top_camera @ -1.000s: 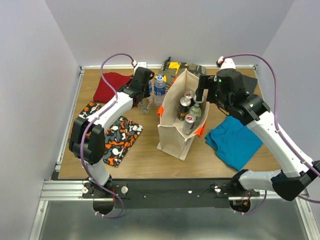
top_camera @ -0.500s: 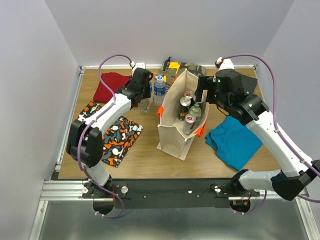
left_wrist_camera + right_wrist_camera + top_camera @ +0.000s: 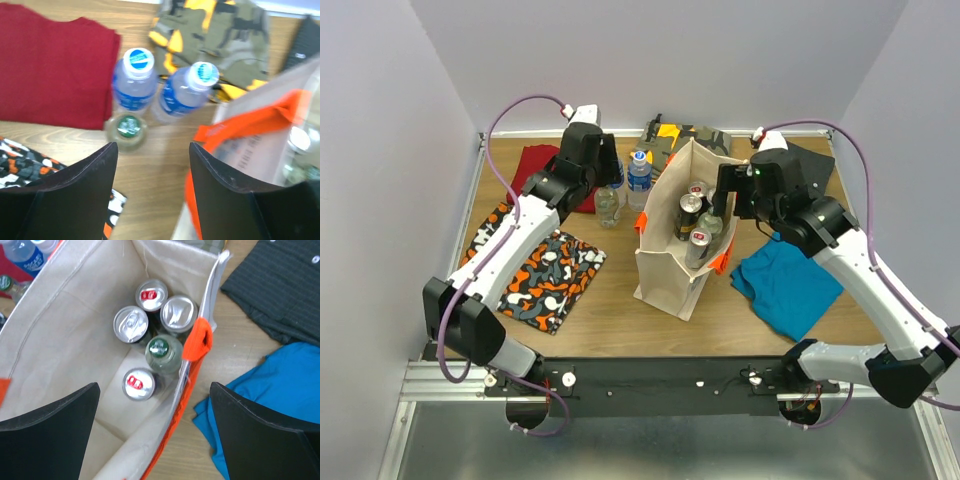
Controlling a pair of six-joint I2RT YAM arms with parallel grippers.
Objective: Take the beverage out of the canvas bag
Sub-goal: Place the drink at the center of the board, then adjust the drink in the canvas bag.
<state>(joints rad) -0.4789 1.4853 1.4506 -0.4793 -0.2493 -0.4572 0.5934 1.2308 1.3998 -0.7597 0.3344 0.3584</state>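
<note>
Three bottles (image 3: 137, 82) stand on the surface (image 3: 610, 310) left of the bag (image 3: 665, 265); four cans (image 3: 131, 324) and a bottle (image 3: 161, 351) sit inside. Left claw (image 3: 152, 147) spread, empty, above the three; right claw (image 3: 155, 386) spread over the bag.

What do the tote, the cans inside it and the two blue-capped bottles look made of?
The canvas bag: matte beige woven cloth, judging by its stitched seams. The cans: shiny metal, likely aluminium, with pull-tab tops. The blue-capped bottles: clear and glossy, probably plastic.
</note>
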